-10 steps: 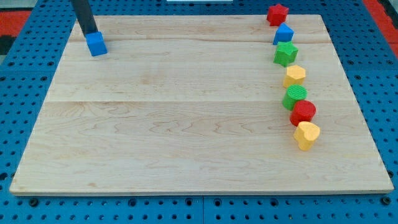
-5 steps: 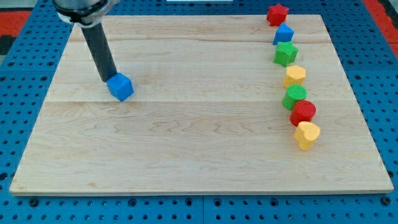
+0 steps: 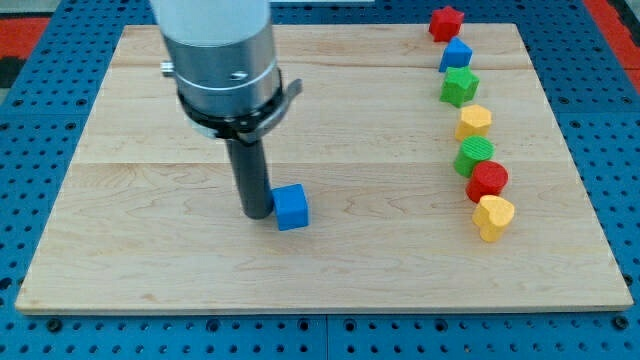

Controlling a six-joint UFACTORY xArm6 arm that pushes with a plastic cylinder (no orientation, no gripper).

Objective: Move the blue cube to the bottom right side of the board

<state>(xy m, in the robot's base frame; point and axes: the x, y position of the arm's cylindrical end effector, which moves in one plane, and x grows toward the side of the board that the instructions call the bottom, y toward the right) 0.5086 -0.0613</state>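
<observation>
The blue cube [image 3: 291, 207] sits on the wooden board [image 3: 380, 270], left of centre and toward the view's bottom. My tip [image 3: 258, 214] rests on the board right against the cube's left side. The rod and the arm's grey cylindrical body rise above it and hide part of the board's upper left.
A column of blocks runs down the board's right side: a red star [image 3: 445, 22], a blue block [image 3: 456, 54], a green star [image 3: 460, 87], a yellow block [image 3: 474, 122], a green block [image 3: 475, 156], a red block [image 3: 488, 181], a yellow block [image 3: 493, 217].
My tip and the blue cube have moved from the board's top left corner down and to the right, to left of centre. The blocks on the right have not moved.
</observation>
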